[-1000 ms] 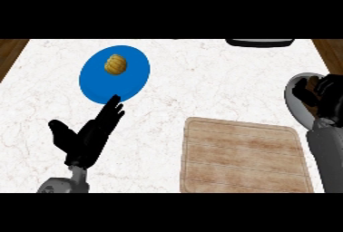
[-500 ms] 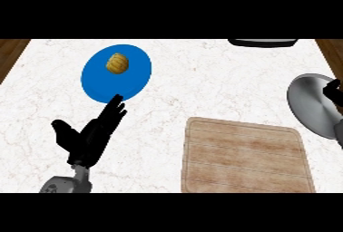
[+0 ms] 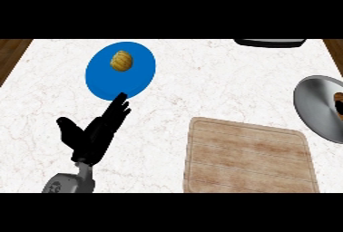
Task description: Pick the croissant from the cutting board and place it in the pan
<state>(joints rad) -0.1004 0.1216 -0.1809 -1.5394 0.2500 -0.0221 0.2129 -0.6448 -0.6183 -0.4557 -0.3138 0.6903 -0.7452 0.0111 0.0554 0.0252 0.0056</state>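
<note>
Gone past the right edge since a second ago: right hand, all but a black fingertip. Near left, left hand (image 3: 94, 136) resting open, idle. Cutting board (image 3: 248, 158) bare; farther right, brown sliver in the pan (image 3: 313, 108), likely the croissant (image 3: 339, 103), delivered. Far left, bun (image 3: 120, 61) on blue plate (image 3: 134, 81).

Only a brown sliver of the croissant (image 3: 338, 103) is seen, inside the grey pan (image 3: 311, 108) at the right edge; the wooden cutting board (image 3: 248, 158) is laid flat nearby.

left hand (image 3: 94, 133): open, fingers straight, thumb spread | left forearm: enters from lower edge
</note>
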